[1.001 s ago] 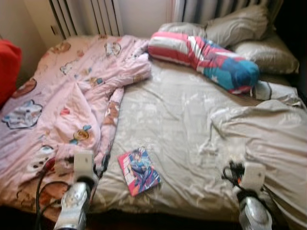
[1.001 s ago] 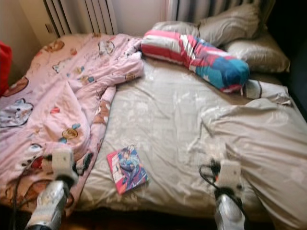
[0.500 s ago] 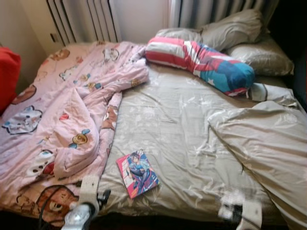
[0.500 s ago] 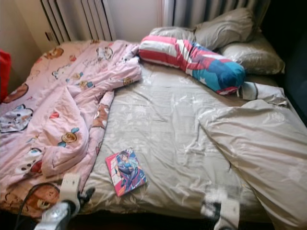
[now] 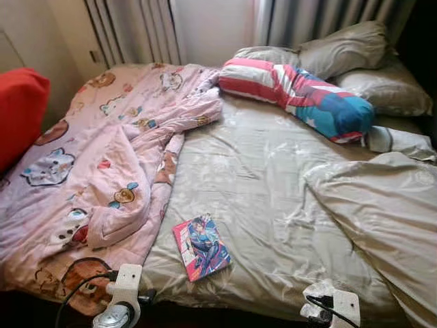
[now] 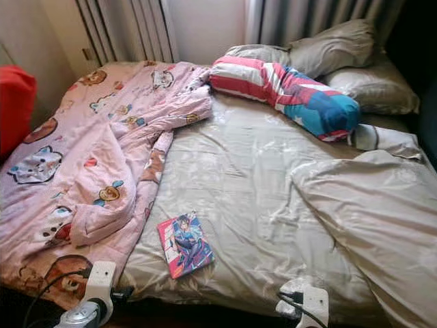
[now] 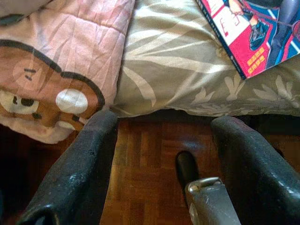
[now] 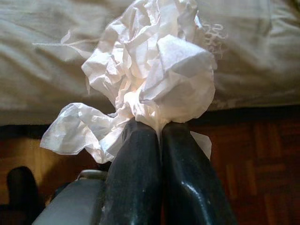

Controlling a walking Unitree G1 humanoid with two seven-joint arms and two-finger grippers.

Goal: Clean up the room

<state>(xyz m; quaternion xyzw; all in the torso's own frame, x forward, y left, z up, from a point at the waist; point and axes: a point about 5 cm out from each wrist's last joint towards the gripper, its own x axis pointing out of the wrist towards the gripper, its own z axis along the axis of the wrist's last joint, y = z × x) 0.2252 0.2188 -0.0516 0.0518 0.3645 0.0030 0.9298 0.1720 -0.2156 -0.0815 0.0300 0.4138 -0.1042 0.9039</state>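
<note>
White tissue (image 8: 150, 79) is already pinched in your right gripper (image 8: 161, 126), the two fingers pressed together on its crumpled stem; the wad sits just off the foot edge of the bed (image 5: 273, 205), over the wood floor (image 8: 262, 154). So that arm is loaded, and I judge its next move to be a carry to a bin, which none of the views show.

For the next pick, look to the comic book (image 5: 201, 247). It lies flat on the grey sheet (image 6: 259, 178) near the foot edge, just beside the hem of the pink quilt (image 5: 95, 171). From your left gripper (image 7: 164, 126) it lies ahead and toward the right arm, up on the mattress, while the gripper itself hangs below the bed edge over the floor with its fingers spread and nothing between them. The book's long axis runs roughly from the foot toward the pillows (image 5: 348, 48), tilted slightly, so its short bottom edge faces you. Your left arm is nearer and free, so it is the one to use.

Expect the sheet to be soft and rumpled, so a thin book will likely be hard to get a finger under; I would push down and slide in from the near corner. Beyond it lie a striped bolster (image 5: 300, 96), a grey duvet (image 5: 382, 212) bunched on the right, and something red (image 5: 20, 109) at the left edge. Curtains (image 5: 328, 17) close the far wall.
</note>
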